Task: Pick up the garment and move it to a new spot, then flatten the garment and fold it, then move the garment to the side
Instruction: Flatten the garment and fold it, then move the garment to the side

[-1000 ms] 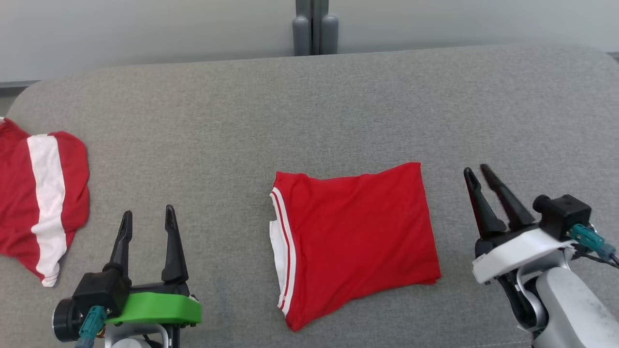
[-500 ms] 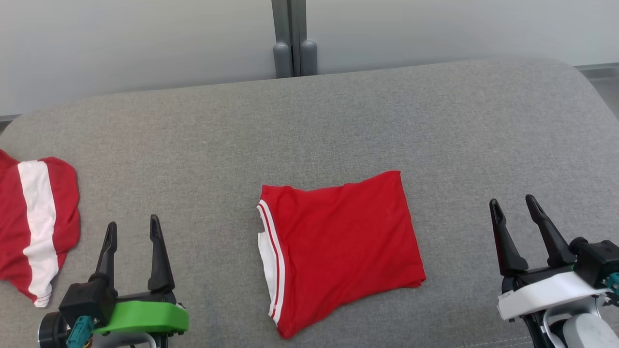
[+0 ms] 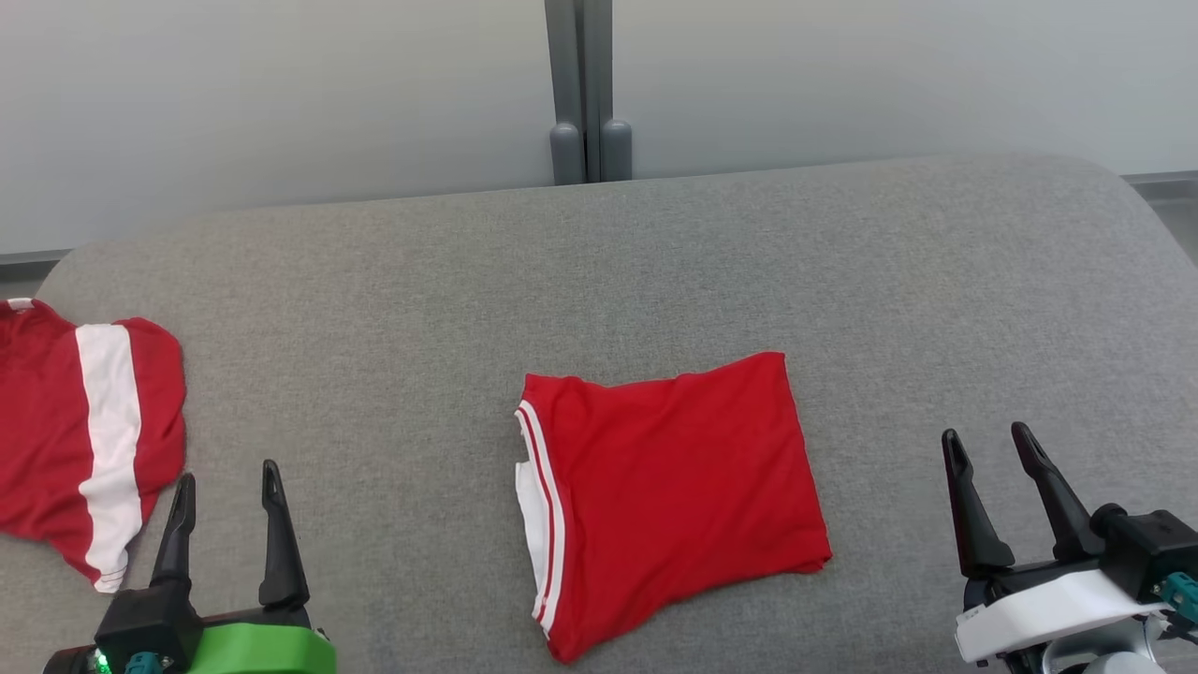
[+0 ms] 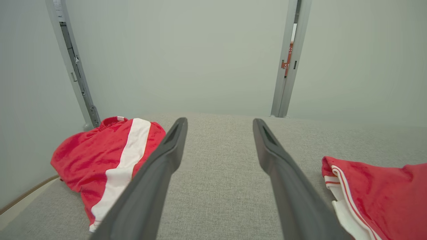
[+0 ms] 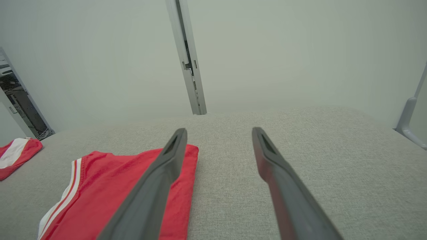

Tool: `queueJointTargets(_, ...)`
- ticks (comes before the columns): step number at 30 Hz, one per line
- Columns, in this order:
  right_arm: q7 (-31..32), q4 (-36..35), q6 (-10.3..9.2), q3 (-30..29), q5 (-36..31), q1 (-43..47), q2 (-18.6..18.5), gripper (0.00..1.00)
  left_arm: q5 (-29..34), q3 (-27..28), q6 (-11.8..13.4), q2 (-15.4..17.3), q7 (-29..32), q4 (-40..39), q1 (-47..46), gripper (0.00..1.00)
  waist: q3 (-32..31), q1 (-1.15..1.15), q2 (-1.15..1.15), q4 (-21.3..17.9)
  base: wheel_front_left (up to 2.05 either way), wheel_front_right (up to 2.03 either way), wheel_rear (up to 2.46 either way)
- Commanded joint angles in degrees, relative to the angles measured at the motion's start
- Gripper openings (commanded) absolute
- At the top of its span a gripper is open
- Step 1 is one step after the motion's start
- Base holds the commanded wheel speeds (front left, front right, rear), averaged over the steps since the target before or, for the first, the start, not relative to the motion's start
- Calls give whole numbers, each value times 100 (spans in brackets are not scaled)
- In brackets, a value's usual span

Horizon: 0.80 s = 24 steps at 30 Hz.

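Observation:
The garment is red with white stripes along its left edge and lies folded into a rough rectangle in the middle of the grey cushioned surface. My left gripper stands open at the lower left, well left of the garment, with nothing between its fingers. My right gripper is open at the lower right, a short way off the garment's right edge. In the left wrist view the left gripper frames bare fabric, with the garment to the right. In the right wrist view the right gripper has the garment at its left.
A second red garment with a broad white band lies rumpled at the surface's left edge; this second garment also shows left of my left fingers. A pale wall with a grey post stands behind the rounded far edge.
My right gripper has opened wider and drawn back toward the lower right, away from the garment. The left gripper sits lower in the head view. The camera has shifted too.

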Motion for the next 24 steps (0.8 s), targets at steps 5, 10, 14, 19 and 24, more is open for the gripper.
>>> queueJointTargets(5, 22, 51, -3, 85, -7, 134, 7, 100, 123, 1, -176, 82, -2, -38, 183, 100, -59, 0, 0, 86, 0, 0, 0)
queueJointTargets(10, 107, 24, -3, 123, -64, 196, 14, 100, 105, -88, -336, 101, -2, 60, 211, 100, -69, 0, 0, 137, 0, 0, 0)
queueJointTargets(14, 170, 6, -3, 126, -118, 211, 35, 100, 213, -139, -327, 135, -2, 125, 189, 100, -72, 0, 0, 149, 0, 0, 0)
queueJointTargets(19, 225, -15, -3, 150, -164, 211, 61, 100, 269, -182, -298, 143, -2, 219, 160, 100, -76, 0, 0, 149, 0, 0, 0)
queueJointTargets(24, 287, -18, -3, 152, -185, 194, 46, 100, 269, -213, -278, 163, -2, 353, 95, 100, -81, 0, 0, 155, 0, 0, 0)
